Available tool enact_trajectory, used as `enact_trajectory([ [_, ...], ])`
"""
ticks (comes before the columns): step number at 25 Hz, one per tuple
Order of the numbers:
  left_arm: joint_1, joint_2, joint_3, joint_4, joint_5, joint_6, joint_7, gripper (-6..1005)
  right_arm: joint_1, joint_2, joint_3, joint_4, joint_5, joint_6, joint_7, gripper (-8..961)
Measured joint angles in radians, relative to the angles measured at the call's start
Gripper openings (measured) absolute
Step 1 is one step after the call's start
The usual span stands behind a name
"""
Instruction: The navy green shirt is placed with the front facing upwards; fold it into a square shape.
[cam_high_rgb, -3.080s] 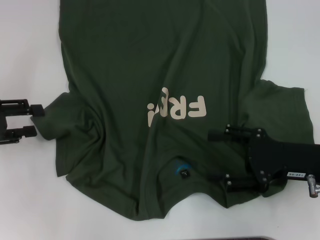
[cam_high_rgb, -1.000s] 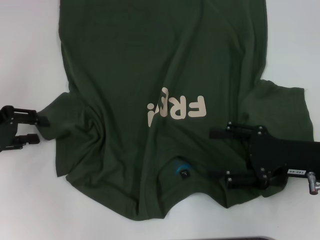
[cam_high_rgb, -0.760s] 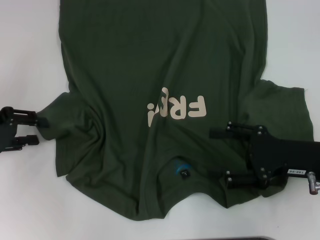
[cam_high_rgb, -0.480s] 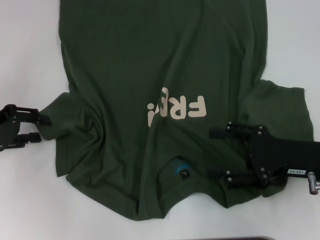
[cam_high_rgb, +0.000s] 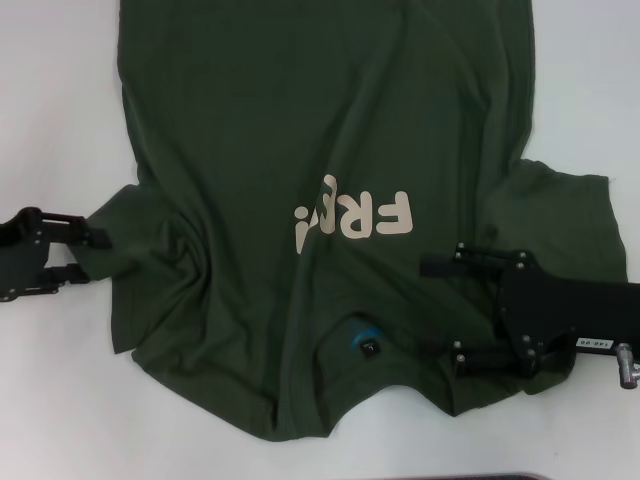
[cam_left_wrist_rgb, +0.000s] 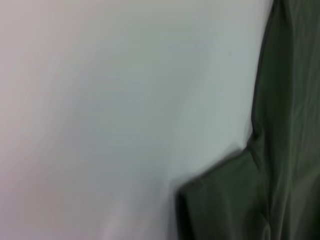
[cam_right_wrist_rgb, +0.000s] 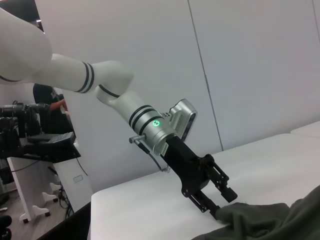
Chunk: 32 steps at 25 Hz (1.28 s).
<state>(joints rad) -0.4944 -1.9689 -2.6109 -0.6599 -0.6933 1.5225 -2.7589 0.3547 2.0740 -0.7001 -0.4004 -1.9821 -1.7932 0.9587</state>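
The navy green shirt (cam_high_rgb: 300, 150) lies face up on the white table (cam_high_rgb: 50, 100), collar toward me, with its cream letters (cam_high_rgb: 355, 218) partly creased and the blue collar mark (cam_high_rgb: 358, 336) showing. My left gripper (cam_high_rgb: 84, 254) is open at the edge of the shirt's left sleeve (cam_high_rgb: 120, 240). In the right wrist view the left gripper (cam_right_wrist_rgb: 223, 199) has its jaws at the sleeve's edge (cam_right_wrist_rgb: 250, 215). The left wrist view shows the sleeve corner (cam_left_wrist_rgb: 235, 200). My right gripper (cam_high_rgb: 438, 312) is open and well above the cloth beside the collar, by the right sleeve (cam_high_rgb: 570, 220).
The shirt's hem runs out of the head view at the far side. A dark strip (cam_high_rgb: 500, 477) shows at the table's near edge. Off the table, in the right wrist view, a person and equipment stands (cam_right_wrist_rgb: 35, 130) are to one side.
My left gripper has moved down to the sleeve's edge, and turned a little. My right gripper has stayed almost in place, open over the cloth.
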Motion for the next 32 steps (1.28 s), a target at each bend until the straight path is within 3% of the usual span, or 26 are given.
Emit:
enact_trajectory([
  [11, -0.024, -0.002, 0.013, 0.029, 0.0, -0.034, 0.006, 545, 0.001, 0.0, 0.001, 0.0, 0.0, 0.001, 0.0, 882],
  [26, -0.051, -0.009, 0.016, 0.025, -0.004, -0.035, 0.009, 447, 0.001, 0.0, 0.001, 0.0, 0.005, 0.002, 0.0, 882],
  [32, -0.061, -0.004, 0.067, 0.024, -0.004, -0.029, 0.026, 407, 0.004, 0.0, 0.002, -0.008, 0.005, 0.003, 0.007, 882],
])
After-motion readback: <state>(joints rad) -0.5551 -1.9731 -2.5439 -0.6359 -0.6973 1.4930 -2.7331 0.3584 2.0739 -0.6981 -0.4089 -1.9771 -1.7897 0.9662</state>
